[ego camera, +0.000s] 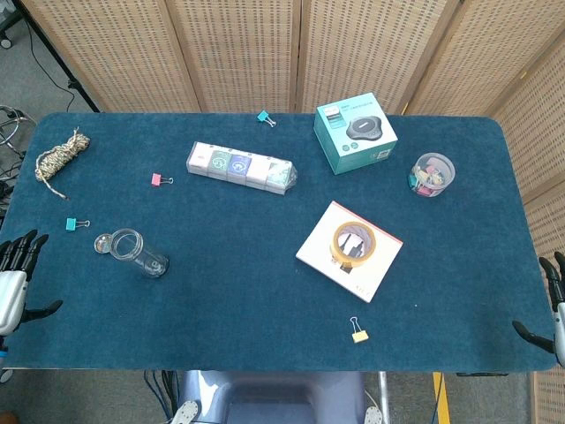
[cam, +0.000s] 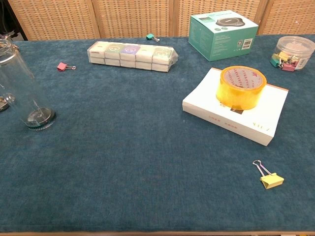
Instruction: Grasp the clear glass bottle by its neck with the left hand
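At the far left edge of the blue felt-covered table (ego camera: 265,291), the left hand (ego camera: 16,265) hovers with its fingers spread apart, holding nothing. Just to its right, near but not touching, stands the clear glass bottle (ego camera: 139,253), upright, its long axis vertical and its open mouth facing up; a loose cap (ego camera: 103,241) lies beside it. This hand is much the nearer one, so reaching rightward for the neck looks the natural move. Across the table sit scattered binder clips, boxes and a tape roll (cam: 241,86). At the far right edge, the right hand (ego camera: 549,305) also shows fingers apart, empty. Wicker screens (ego camera: 265,44) stand behind.
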